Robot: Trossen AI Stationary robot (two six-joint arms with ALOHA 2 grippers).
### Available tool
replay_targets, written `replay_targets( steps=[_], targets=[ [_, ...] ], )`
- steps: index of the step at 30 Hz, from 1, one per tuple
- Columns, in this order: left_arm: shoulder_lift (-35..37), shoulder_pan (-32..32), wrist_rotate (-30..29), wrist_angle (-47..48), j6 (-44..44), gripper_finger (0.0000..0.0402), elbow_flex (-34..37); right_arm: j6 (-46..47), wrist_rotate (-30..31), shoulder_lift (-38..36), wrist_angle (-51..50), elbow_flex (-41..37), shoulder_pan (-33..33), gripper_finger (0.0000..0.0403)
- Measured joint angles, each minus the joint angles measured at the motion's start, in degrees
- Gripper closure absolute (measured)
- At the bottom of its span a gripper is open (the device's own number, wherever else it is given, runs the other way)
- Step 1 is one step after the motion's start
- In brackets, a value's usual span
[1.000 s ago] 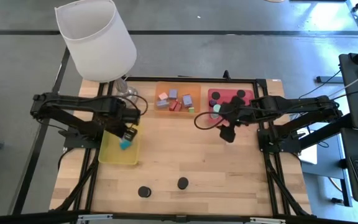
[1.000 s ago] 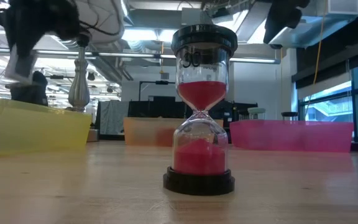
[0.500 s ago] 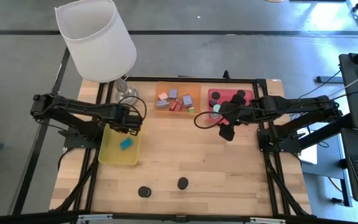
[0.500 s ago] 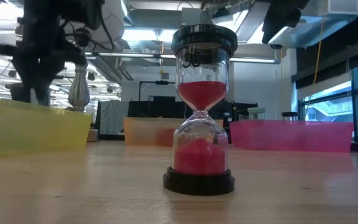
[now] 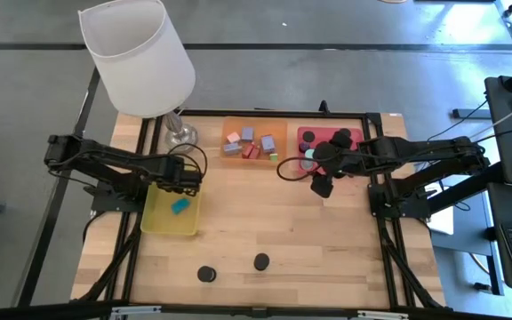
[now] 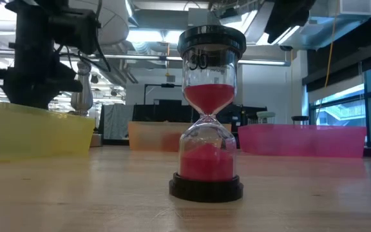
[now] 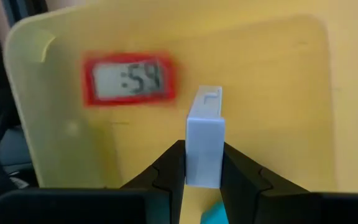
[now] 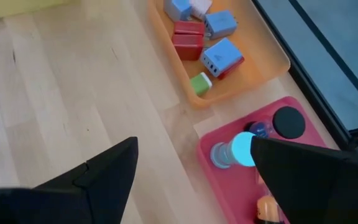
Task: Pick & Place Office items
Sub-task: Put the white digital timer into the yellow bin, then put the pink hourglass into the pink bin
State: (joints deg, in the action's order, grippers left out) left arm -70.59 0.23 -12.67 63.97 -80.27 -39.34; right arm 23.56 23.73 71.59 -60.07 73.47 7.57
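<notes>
If the left gripper (image 7: 202, 180), fingers shut on the lavender block (image 7: 204, 146), lets go crooked, it may miss the yellow tray (image 7: 278, 87); the right gripper (image 8: 191, 171) stays open, empty.

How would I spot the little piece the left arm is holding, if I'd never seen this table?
Find the big white lamp, then the yellow tray just in front of it. Over that tray the left claw is shut on a lavender block. Besides a red-framed timer, the only other piece in the tray is teal and lies loose.
</notes>
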Motion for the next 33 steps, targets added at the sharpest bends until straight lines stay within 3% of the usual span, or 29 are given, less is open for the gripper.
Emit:
replay_targets(
  steps=[9,21,25,29,33],
  targets=[
    [0.22,-0.01,0.41,-0.09,-0.58,0.0316,0.6,-0.01,-0.1,0.01,1.42,0.0,0.0,0.0087],
    [0.22,0.0,0.73,0.94,5.25,0.0242,-5.88,2.04,-0.72,0.01,1.49,0.0,0.01,0.0087],
    [0.48,-0.02,3.64,0.94,8.81,0.0226,-9.69,3.02,-1.16,0.12,2.29,0.0,0.02,0.0087],
    [0.7,-1.0,6.18,-0.15,8.99,0.0222,-14.01,1.15,-6.06,0.77,5.79,0.04,0.02,0.0087],
    [0.68,-4.01,4.86,-3.7,8.24,0.0226,-17.83,-3.93,-12.15,2.51,11.54,0.04,0.93,0.0087]
  ],
)
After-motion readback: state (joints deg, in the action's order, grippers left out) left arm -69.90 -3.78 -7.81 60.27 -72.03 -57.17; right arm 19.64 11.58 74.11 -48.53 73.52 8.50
